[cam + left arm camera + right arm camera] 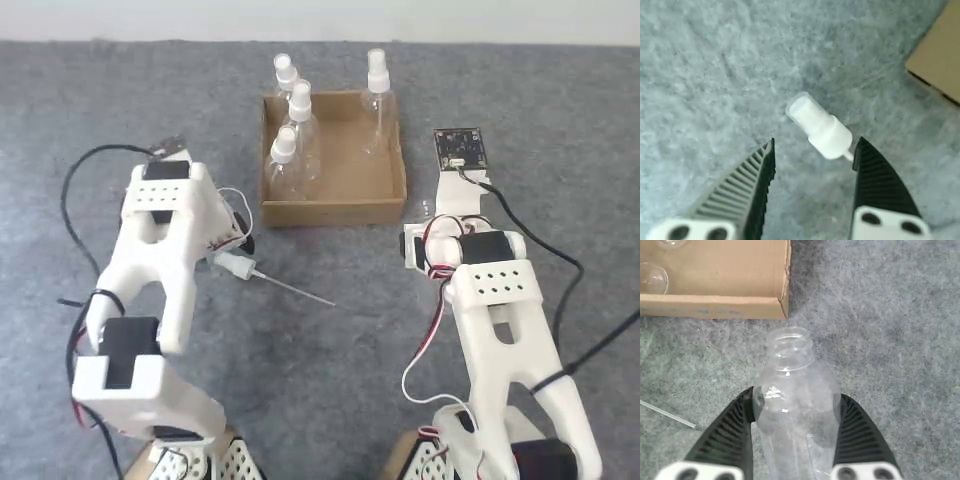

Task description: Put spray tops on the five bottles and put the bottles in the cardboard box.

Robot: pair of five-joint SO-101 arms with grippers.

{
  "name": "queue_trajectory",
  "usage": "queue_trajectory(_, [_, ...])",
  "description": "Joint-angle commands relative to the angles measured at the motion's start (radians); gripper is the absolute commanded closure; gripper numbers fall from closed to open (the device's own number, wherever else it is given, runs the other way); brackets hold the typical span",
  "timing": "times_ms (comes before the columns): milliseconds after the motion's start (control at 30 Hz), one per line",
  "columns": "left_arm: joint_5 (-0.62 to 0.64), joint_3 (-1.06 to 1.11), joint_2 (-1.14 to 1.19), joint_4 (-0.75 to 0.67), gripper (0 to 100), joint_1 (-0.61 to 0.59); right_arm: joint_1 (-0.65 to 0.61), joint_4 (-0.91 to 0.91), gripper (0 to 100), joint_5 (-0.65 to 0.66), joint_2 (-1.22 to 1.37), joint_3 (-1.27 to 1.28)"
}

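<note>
Clear plastic bottle [792, 405], neck bare, the one without its top, sits in the right end effector [796, 395], black ribbed jaws pressed against both sides of its body, mouth pointing toward the near corner of the brown cardboard box [715, 305]. I can't tell from here whether its base rests on the grey felt-covered bench [330, 360]. Over on the left, the white plastic spray top [820, 125] lies on its side on the bench, and the left end effector [815, 141] hovers over it with jaws spread wide, one tip either side, nothing pinched yet. Its thin dip tube [295, 290] trails out across the felt toward the middle. Up at the box, four clear bottles with white spray tops [300, 120] stand clustered, most at the left side and one at the right; whether the rearmost is inside or just behind the wall, I can't say. So by my reckoning this is the fifth bottle, and the pick-up of the top comes next. Here's where it could slip: that top is round and lying flat, so a close that lands off-centre may roll it or squirt it out. The long tube is the real worry, since it is whippy and could snag on the felt, or miss the narrow mouth and buckle against the rim. And the bottle looks thin-walled; too hard a squeeze and it deforms, too soft and it twists while the top is pressed on.
</note>
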Motion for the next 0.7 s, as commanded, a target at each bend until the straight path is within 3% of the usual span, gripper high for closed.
queue_trajectory(0, [0.129, 0.048, -0.012, -0.129, 77, 0.011, 0.015, -0.022, 96.8, -0.005, -0.053, -0.009])
queue_trajectory(467, [0.331, 0.203, -0.012, -0.345, 77, 0.011, 0.015, -0.022, 96.8, -0.005, -0.054, -0.009])
queue_trajectory(667, [0.351, 0.211, -0.012, -0.394, 91, 0.011, 0.015, -0.022, 96.8, -0.005, -0.054, -0.009])
